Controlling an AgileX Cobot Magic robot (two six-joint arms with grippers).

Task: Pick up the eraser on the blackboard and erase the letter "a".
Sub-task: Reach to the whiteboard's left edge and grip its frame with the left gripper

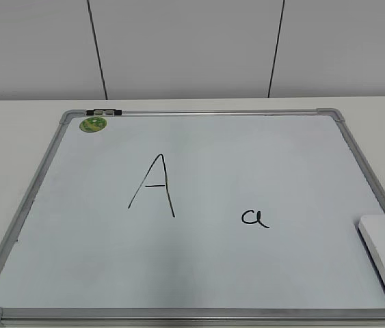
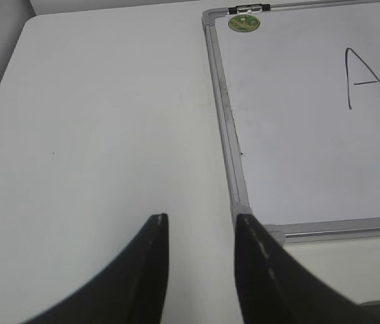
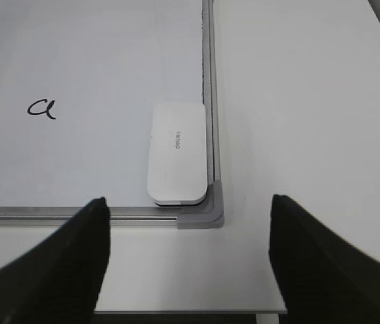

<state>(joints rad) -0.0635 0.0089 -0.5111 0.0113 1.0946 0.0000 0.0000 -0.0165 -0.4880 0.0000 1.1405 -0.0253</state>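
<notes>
Right tool [image 3: 190,223] hovers wide open, seemingly above eraser [image 3: 176,152].

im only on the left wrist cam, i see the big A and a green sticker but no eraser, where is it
Observer: The eraser lies flat in the blackboard's near right corner, against the frame.
Operator: and the small a
Observer: The letter "a" is right of the capital A, lower down, left of the eraser.
Operator: right gripper on it yet
Observer: No. The right gripper is open, off the board's near edge, holding nothing.
</notes>
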